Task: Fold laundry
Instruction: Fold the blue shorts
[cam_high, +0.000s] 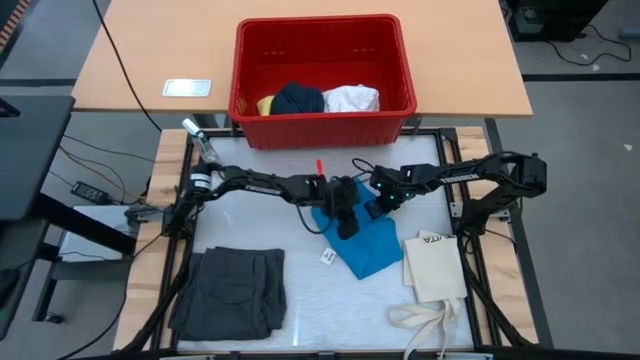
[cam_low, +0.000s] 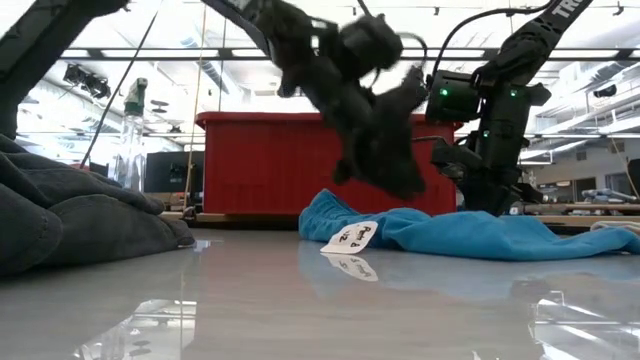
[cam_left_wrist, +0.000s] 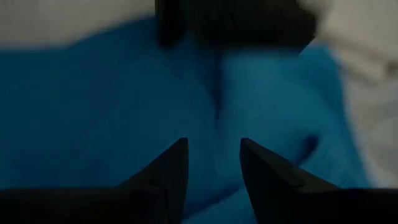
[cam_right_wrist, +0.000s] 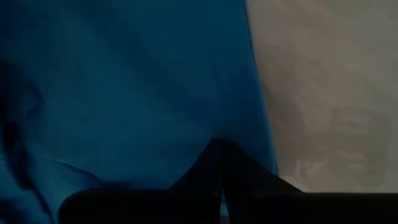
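A glossy pale table (cam_high: 250, 235) is carrying a crumpled bright blue cloth piece (cam_high: 368, 245) near its middle, a white tag (cam_low: 349, 237) lying at its edge. The left pincer (cam_left_wrist: 212, 163) is hovering just over the blue cloth, fingers parted and empty. The right pincer (cam_right_wrist: 221, 163) is pressing closed at the cloth's edge. Folded dark grey cargo shorts (cam_high: 232, 290) are lying well apart. Behind, a red plastic basket (cam_high: 323, 75) is sitting on a wooden desk (cam_high: 140, 60).

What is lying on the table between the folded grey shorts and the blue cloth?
In the high view, only a small white tag lies between the grey shorts and the blue cloth; otherwise bare table.
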